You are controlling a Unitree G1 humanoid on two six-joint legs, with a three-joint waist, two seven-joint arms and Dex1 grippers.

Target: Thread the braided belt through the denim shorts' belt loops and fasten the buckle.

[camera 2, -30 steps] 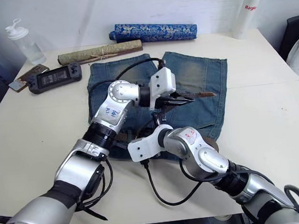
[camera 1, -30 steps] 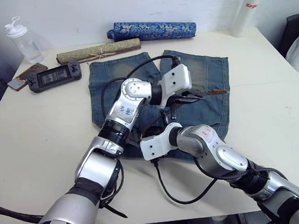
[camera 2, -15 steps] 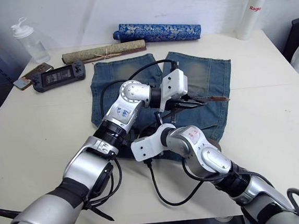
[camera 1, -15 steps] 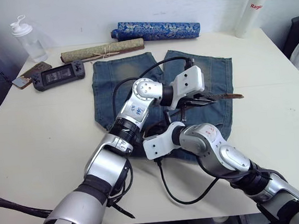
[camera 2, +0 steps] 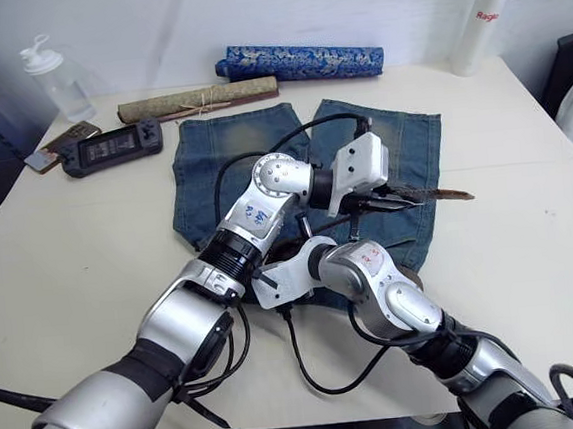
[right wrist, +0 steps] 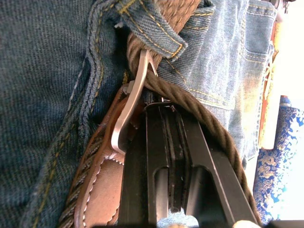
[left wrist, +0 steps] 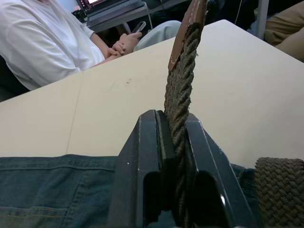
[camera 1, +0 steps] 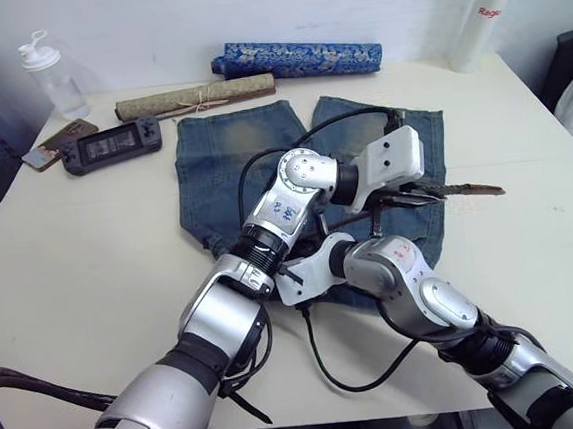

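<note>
Surface: cream table (camera 1: pixel 89 252) carried my denim shorts (camera 1: pixel 223 155).
Belt: braided belt (camera 1: pixel 470 190) lay crosswise, tip pointing to my right.
Left gripper (left wrist: pixel 173 156): pinched the belt.
Right gripper (right wrist: pixel 173 156): pressed together beside the buckle (right wrist: pixel 130 111).

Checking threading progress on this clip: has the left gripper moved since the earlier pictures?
Yes. The left gripper, shut on the braided belt, has pulled toward the robot's right: the belt's tip now lies past the denim shorts' right edge, over the table.

Silver jointed arms, white wrist housings, black cables, black fingers (left wrist: pixel 142 190)
</note>
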